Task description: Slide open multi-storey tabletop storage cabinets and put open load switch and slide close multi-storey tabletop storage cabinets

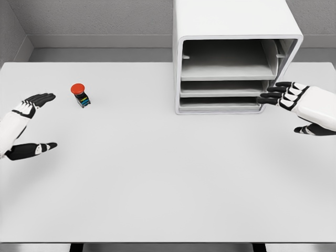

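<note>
A white multi-storey storage cabinet [237, 55] stands at the back right of the table, its front showing three stacked trays. The load switch [81, 96], a small dark block with a red round button on top, sits on the table at the left. My right hand [294, 107] is open, its fingertips [268, 96] close to the cabinet's lower right front corner, near the bottom trays. My left hand [37, 122] hangs open at the left edge, below and left of the switch, apart from it.
The white table [168, 173] spreads wide in front of both hands. Grey walls close the back and left side.
</note>
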